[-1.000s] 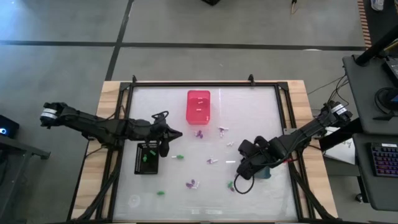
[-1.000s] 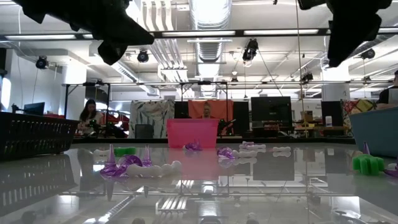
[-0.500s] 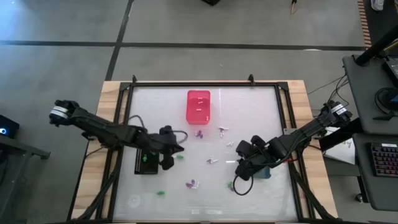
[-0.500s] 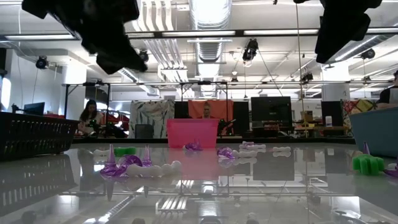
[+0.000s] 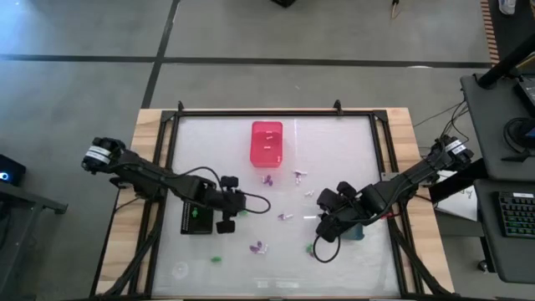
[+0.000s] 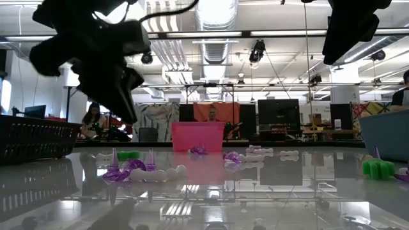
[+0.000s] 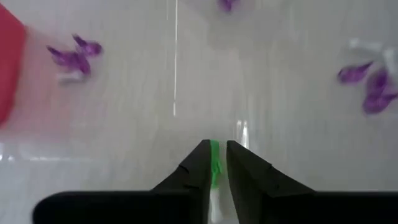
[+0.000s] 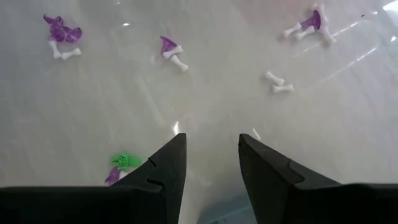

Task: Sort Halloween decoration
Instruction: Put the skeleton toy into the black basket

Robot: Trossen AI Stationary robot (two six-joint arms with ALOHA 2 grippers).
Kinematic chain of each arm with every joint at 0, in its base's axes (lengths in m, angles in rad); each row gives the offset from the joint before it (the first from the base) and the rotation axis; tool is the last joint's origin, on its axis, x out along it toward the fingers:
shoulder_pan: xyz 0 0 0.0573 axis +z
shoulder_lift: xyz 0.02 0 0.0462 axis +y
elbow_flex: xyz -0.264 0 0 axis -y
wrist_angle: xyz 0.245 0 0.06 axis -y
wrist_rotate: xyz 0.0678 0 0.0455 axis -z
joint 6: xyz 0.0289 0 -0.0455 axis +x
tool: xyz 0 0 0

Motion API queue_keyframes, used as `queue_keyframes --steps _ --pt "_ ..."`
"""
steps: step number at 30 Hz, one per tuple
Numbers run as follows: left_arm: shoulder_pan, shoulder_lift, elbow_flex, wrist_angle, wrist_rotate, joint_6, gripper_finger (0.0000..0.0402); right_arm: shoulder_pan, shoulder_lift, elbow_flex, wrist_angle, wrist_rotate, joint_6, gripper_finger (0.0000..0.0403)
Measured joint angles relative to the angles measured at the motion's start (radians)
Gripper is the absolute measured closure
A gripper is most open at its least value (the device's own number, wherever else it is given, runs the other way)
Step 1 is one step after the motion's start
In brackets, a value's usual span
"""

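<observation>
While the tiny green, purple and white plastic Halloween decoration pieces (image 5: 285, 216) lay scattered over the glossy white table (image 5: 334, 150) below the translucent pink rectangular bin (image 5: 267, 141), the high view showed the left end effector (image 5: 226, 219) just below and left of that bin, beside the flat black tray (image 5: 196, 213). The right end effector (image 5: 322, 237) hovered farther right, near the grey-blue container (image 5: 354, 232).

In the low view, both dark arms hung above the table, with purple spiked pieces (image 6: 124, 168) and a white bone-shaped piece (image 6: 167, 172) lying in front of the pink bin.

In the left wrist view, the left end effector stood narrow, a small green piece (image 7: 214, 163) sitting in the slit between its fingers (image 7: 194, 169); whether it was truly pinched could not be told.

In the right wrist view, the right end effector stood partly open and empty, a green piece (image 8: 122, 161) off its finger (image 8: 168, 163) and bones (image 8: 278, 82) beyond.

These pieces looked light, stiff and slick, likely to skid on the shiny table, so a pinch across the narrow middle seemed best. Neighbouring pieces lying close together could get nudged or caught along.
</observation>
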Motion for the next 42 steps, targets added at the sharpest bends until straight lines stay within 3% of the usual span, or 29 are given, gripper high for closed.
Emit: queue_keyframes --steps 8,19,33,42 --pt "0.0 0.075 0.0 0.003 0.0 -0.018 0.0302 0.0 0.0 0.0 0.009 0.021 -0.012 0.0266" --pt "0.0 0.152 0.0 0.03 -0.004 -0.022 0.0293 0.0 0.0 0.0 0.021 0.021 -0.024 0.0266" --pt "0.0 0.159 0.0 0.03 -0.008 -0.029 0.0363 0.0 0.0 -0.001 0.026 0.046 -0.035 0.0266" --pt "0.0 0.143 0.022 0.035 -0.007 -0.018 0.0373 0.0 0.0 -0.001 0.026 0.047 -0.037 0.0266"
